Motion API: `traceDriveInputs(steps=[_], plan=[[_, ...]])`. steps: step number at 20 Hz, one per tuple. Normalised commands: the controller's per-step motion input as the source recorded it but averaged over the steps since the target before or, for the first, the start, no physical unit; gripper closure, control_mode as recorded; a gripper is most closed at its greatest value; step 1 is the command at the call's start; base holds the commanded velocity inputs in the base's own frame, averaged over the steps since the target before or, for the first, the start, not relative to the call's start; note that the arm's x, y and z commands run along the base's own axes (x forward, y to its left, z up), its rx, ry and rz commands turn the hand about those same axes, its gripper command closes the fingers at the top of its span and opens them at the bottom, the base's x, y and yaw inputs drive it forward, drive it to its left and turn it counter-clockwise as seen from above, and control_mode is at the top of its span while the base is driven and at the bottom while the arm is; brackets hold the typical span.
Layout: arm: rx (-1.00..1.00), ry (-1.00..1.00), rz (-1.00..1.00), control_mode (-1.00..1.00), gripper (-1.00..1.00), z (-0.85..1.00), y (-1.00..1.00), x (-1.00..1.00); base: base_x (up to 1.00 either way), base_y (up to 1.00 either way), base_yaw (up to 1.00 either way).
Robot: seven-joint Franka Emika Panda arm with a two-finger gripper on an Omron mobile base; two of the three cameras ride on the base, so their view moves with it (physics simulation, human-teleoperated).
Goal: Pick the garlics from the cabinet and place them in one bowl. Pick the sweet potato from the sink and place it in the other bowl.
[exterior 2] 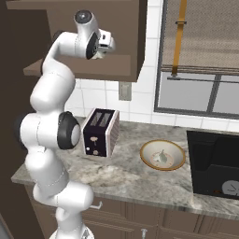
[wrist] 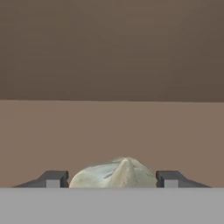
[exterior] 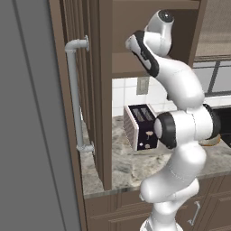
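The arm reaches up into the open shelf compartment of the cabinet (exterior 2: 93,70), with its wrist level with the shelf floor in both base views. In the hand view, a garlic (wrist: 114,174) sits directly between the two dark fingertips of the tool (wrist: 112,179). The bulb lies on the cabinet shelf, centred on the tool's axis, with its pointed tip toward the camera side and slightly upward. The fingertips (wrist: 52,179) stand level with the widest part of the bulb, one on each side and very close to it. The jaws are partly drawn in around the garlic; the hand view does not settle whether both pads press firmly on the bulb, so the grip should be judged as closing or just made, not confirmed. The bulb has no marked long axis across the jaws, so no wrist rotation appears necessary. The tan bowl (exterior 2: 163,155) stands on the surface (exterior 2: 121,182) to the right of the toaster (exterior 2: 100,132), well below and to the right of the tool. It already contains one small pale item that looks like the other garlic. The sink (exterior 2: 214,163) lies just beyond the bowl. The coming move calls for a straight withdrawal out of the compartment before any descent, to clear the shelf edge.
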Motion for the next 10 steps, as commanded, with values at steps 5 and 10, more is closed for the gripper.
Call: traceDriveInputs(steps=[5,10], plan=[[0.0,-0.21,0.0,-1.0,1.0,0.0,0.03,-1.0,0.0,0.0,0.0],[0.0,-0.18,-0.01,-1.0,1.0,0.0,0.03,-0.97,0.0,0.0,0.0]])
